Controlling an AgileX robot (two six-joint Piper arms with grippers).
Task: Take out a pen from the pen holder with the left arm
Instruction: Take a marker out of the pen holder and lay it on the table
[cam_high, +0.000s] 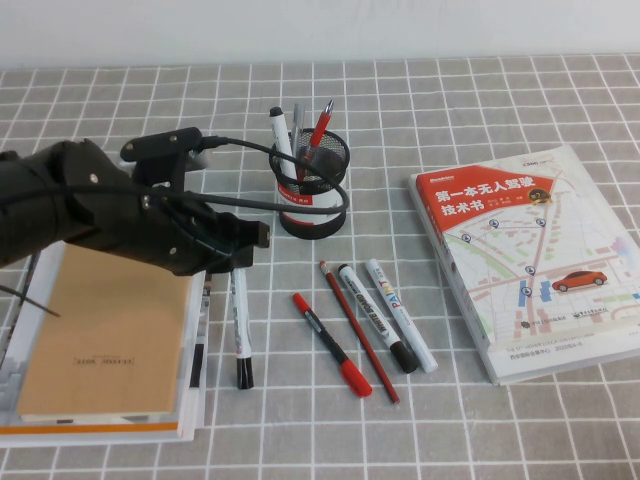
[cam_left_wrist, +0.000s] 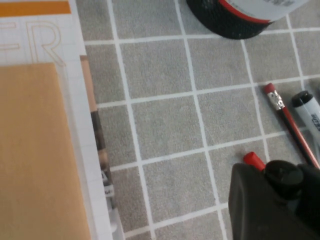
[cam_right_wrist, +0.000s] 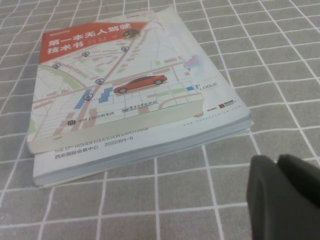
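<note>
The black left arm (cam_high: 90, 205) stretches in from the left edge of the high view, held low over the desk (cam_high: 480, 430), with its left tool (cam_high: 255, 238) pointing rightward near the frame's centre. The right tool (cam_right_wrist: 277, 165) hangs above the desk, dark fingers pressed together.

Black mesh pen holder (cam_high: 334, 162), upright at upper centre of frame, white marker (cam_high: 281, 135), grey pen (cam_high: 296, 128) and red pen (cam_high: 321, 125) standing tilted inside

Bright, soft, even light all over. The holder (cam_high: 322, 222) drops a faint shadow on the worktop (cam_high: 120, 110) just beside it. Seen up close, the holder looks blurry.
</note>
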